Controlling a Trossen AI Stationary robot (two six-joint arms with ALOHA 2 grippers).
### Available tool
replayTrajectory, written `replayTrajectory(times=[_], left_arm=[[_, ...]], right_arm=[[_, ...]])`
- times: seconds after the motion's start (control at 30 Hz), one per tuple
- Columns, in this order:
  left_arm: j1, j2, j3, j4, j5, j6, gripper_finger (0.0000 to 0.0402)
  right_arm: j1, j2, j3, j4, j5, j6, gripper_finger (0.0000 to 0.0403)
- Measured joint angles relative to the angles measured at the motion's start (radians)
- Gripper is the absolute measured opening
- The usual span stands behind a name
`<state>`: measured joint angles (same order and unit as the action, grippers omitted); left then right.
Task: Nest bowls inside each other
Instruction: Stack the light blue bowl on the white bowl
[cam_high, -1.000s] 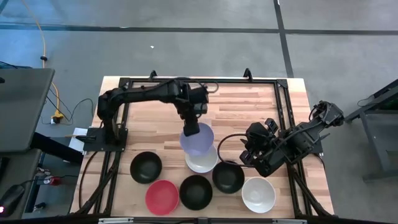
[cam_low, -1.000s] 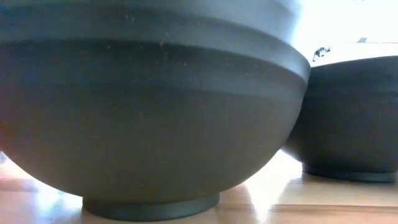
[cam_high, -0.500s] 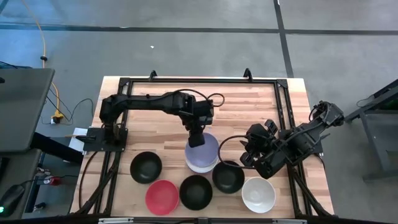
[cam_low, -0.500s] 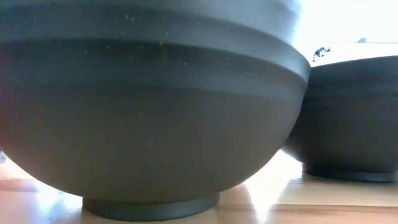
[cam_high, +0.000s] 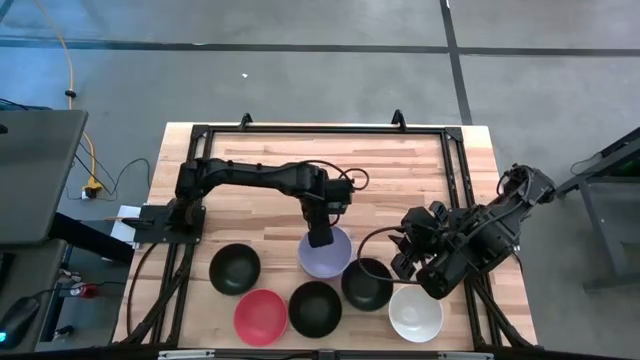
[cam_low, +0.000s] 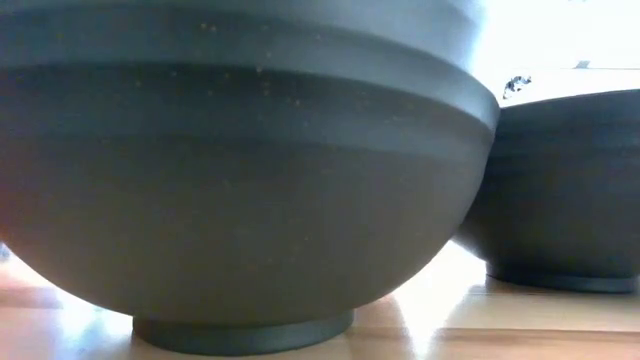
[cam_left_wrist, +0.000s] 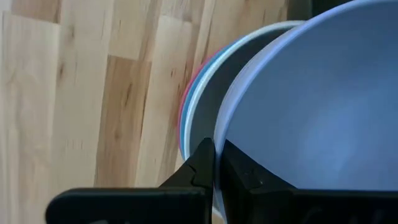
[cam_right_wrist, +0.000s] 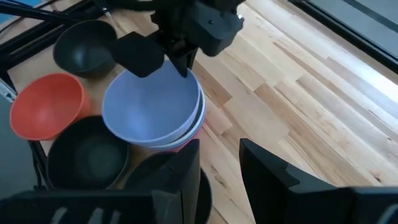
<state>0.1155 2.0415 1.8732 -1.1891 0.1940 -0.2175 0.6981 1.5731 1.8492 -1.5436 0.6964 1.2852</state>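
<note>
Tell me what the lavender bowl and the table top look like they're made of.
The lavender bowl, pinched at its rim by the shut left gripper, looks like smooth matte plastic: even colour, thin wall, soft sheen. The table top looks like wood: pale jointed strips with visible grain, lightly glossy, probably sealed.

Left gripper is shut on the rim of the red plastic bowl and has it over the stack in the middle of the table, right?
Not quite: the left gripper is shut on the rim of the round lavender plastic bowl, not the red one. The right wrist view shows it over the stack in the middle of the table. The red plastic bowl sits apart at the near edge.
</note>
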Motion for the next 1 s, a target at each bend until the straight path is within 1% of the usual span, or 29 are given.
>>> replayTrajectory(times=[0.07, 0.17, 0.5, 0.57, 0.67, 1.0], left_arm=[[-0.001, 0.004, 0.003, 0.006, -0.012, 0.000, 0.0000], [-0.001, 0.013, 0.000, -0.042, -0.053, 0.004, 0.0000], [-0.005, 0.025, 0.001, -0.037, -0.065, 0.009, 0.0001], [-0.005, 0.025, 0.001, -0.037, -0.068, 0.008, 0.0007], [-0.007, 0.025, 0.001, -0.035, -0.067, 0.009, 0.0031], [-0.007, 0.016, 0.001, -0.033, -0.048, 0.034, 0.0140]], right_arm=[[0.006, 0.004, 0.000, 0.000, 0.000, 0.001, 0.0105], [0.012, 0.014, 0.000, 0.001, 0.002, 0.001, 0.0105], [0.016, 0.039, 0.000, 0.011, -0.020, 0.006, 0.0105], [0.018, 0.039, 0.000, 0.014, -0.019, 0.021, 0.0105], [0.028, 0.039, 0.000, 0.016, -0.019, 0.028, 0.0105], [0.031, 0.052, 0.000, 0.042, -0.019, 0.027, 0.0105]])
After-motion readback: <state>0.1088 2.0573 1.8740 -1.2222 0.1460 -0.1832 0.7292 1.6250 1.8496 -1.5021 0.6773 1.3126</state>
